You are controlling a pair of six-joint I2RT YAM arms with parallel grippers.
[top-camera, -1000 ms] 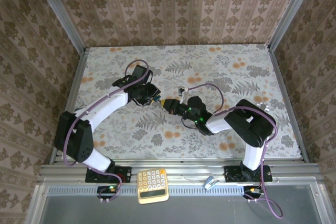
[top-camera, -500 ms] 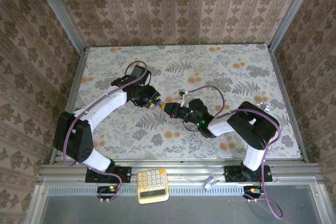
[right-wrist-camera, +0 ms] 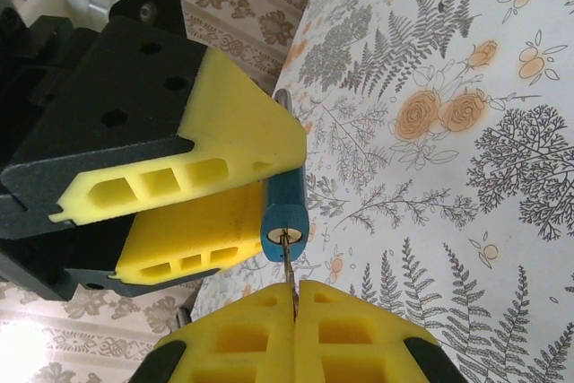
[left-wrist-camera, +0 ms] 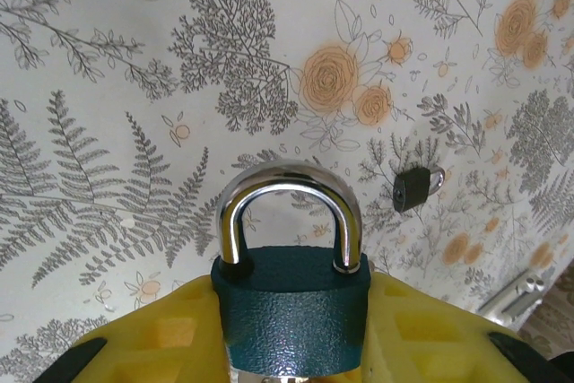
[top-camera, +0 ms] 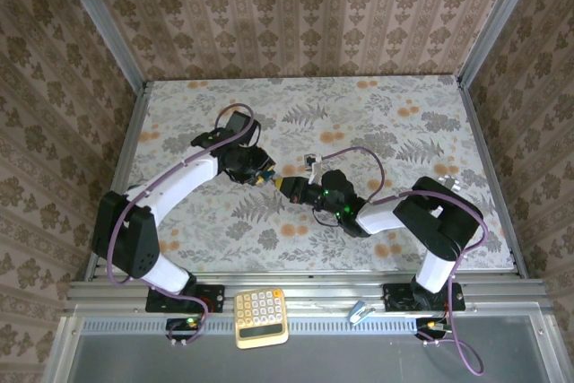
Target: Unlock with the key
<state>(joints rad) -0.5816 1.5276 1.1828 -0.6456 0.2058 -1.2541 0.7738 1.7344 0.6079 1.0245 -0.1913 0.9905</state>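
Your right hand [right-wrist-camera: 294, 291] is pressing its yellow foam pads together on the tiny key [right-wrist-camera: 288, 262]. Only the thin metal blade is showing, poking out past the fingertips; the head is buried between the pads.

Just beyond those fingertips, the blade tip is meeting the keyhole in the bottom face of the small blue padlock [right-wrist-camera: 285, 208]. I cannot tell how far in it is sitting.

Facing your right hand, your left hand [right-wrist-camera: 273, 186] is clamping the padlock's textured body between its own yellow pads. It is presenting the keyhole end toward the key and pointing the chrome shackle [left-wrist-camera: 287, 199] away, out past its fingertips. From the left wrist, both shackle legs are sitting down in the body, so the lock looks not yet released.

You are therefore in the insertion step. As I judge it, the next move calls for a straight push along the blade's line until it seats. Then roll the right wrist about that same line while the left hand is holding the body firm. Any sideways lean risks bending the blade or prying the lock out of the foam.

Farther out, beyond the shackle and to its right, a small black object with a metal end [left-wrist-camera: 414, 188] is lying on the floral-patterned counter [left-wrist-camera: 108, 60], well apart from both hands. It is a second padlock.
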